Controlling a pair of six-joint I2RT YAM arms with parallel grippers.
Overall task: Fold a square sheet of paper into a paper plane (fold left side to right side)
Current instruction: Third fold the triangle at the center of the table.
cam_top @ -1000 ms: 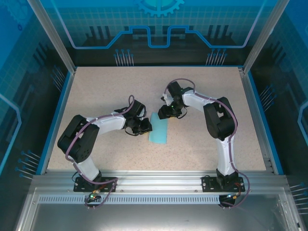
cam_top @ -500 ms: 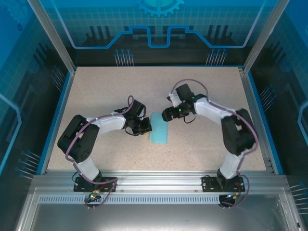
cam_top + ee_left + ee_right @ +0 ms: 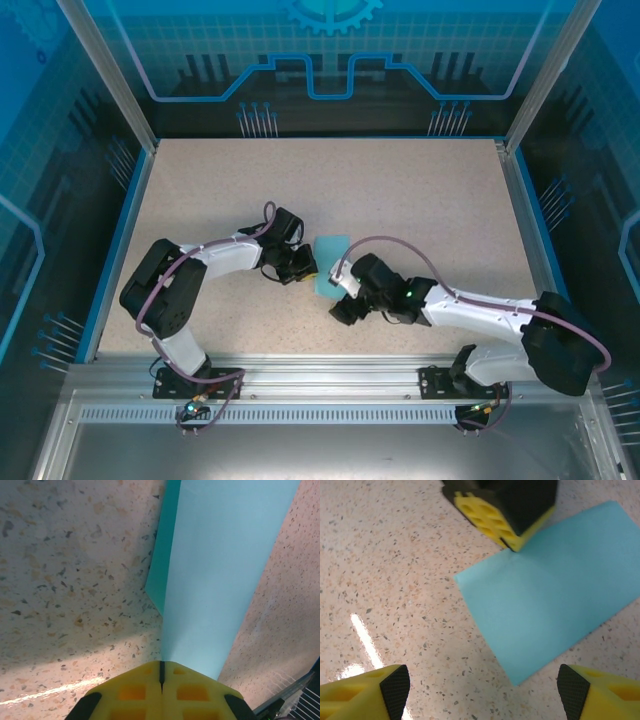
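The left gripper (image 3: 303,266) has its yellow fingertips (image 3: 150,692) pressed tight together, tips planted on the left long edge of the thin light-blue sheet of paper (image 3: 329,262), which already lies as a narrow creased rectangle flat on the speckled beige table (image 3: 200,200), roughly midway between the two arms. Whether those shut tips pinch a layer or merely pin the edge down cannot be told from here. From the left wrist, the paper (image 3: 220,580) runs straight away from the closed tips, a darker under-layer peeking out along its left side. And here is the right gripper (image 3: 342,304), jaws spread wide and holding nothing, hovering just beside the sheet's near short end. Its own camera shows the paper (image 3: 555,595) lying ahead and to the right, one corner pointing back between the spread fingers (image 3: 390,690), with the left gripper (image 3: 505,510) beyond. The strip's long axis runs from near to far, so the right arm looks best placed to take that near end, while the left anchors the side.
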